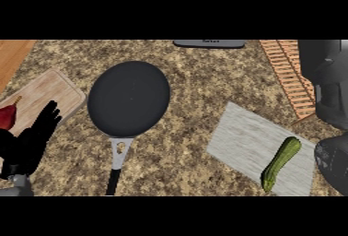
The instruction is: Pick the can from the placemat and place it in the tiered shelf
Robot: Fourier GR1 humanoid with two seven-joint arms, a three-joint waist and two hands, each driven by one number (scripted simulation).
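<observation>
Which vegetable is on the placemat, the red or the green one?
The green zucchini lies on the placemat; the red one is on the cutting board.

The left hand (pixel 28 144) shows at the lower left of the frame, black, its fingers (pixel 48 117) straight and pointing up and slightly right, holding nothing. Its grey forearm (pixel 16 186) enters from the lower left corner. Along the right edge, bulky dark grey shapes (pixel 327 83) stand close to the view; whether they belong to the right arm cannot be told.
</observation>
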